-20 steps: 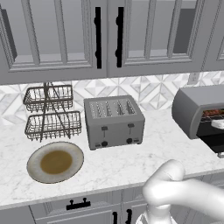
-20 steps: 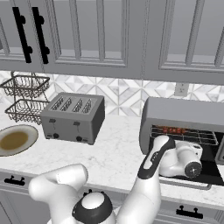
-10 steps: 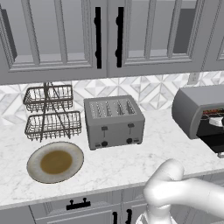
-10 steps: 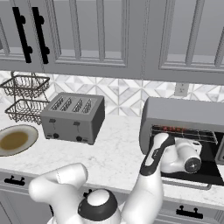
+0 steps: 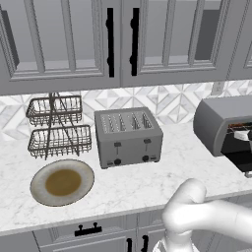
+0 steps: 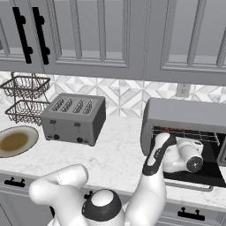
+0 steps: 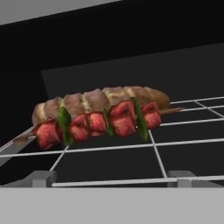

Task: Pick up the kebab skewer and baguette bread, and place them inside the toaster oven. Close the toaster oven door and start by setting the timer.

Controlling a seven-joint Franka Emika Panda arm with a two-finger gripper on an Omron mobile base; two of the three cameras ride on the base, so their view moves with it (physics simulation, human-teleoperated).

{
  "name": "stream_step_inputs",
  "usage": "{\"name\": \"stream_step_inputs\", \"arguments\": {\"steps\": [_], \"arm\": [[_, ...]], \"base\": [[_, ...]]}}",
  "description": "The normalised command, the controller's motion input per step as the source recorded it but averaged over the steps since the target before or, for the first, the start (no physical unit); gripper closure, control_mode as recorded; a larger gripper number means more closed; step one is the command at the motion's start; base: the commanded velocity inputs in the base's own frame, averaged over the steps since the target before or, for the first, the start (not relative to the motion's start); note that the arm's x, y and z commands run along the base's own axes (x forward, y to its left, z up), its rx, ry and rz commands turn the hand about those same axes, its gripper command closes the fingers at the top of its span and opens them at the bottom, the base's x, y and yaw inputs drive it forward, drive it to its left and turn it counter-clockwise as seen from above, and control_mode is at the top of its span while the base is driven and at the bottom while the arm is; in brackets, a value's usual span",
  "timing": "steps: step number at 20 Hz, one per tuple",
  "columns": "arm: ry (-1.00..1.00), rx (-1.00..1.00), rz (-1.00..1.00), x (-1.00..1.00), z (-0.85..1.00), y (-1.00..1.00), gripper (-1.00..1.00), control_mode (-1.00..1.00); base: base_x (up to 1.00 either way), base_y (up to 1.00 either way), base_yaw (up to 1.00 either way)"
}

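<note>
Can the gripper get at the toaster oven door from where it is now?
Probably not directly: the open gripper sits inside the toaster oven, above the lowered toaster oven door. It must likely back out first; nothing else blocks.

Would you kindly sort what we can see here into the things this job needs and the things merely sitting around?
Job:
- kebab skewer, on the oven rack
- baguette bread, right behind it
- toaster oven, door down

Just lying about:
- four-slot toaster
- plate
- wire basket stand
</note>
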Motion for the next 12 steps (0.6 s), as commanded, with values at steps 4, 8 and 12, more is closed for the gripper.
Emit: {"name": "stream_step_inputs", "arguments": {"steps": [4, 8, 12], "arm": [[0.00, 0.00, 0.00, -0.05, 0.00, 0.00, -1.00, -1.00], [0.00, 0.00, 0.00, -0.57, 0.04, 0.00, -1.00, -1.00], [0.00, 0.00, -0.01, -0.82, 0.11, -0.04, -1.00, -1.00]], "base": [[0.00, 0.00, 0.00], [0.00, 0.00, 0.00], [0.00, 0.00, 0.00]]}}
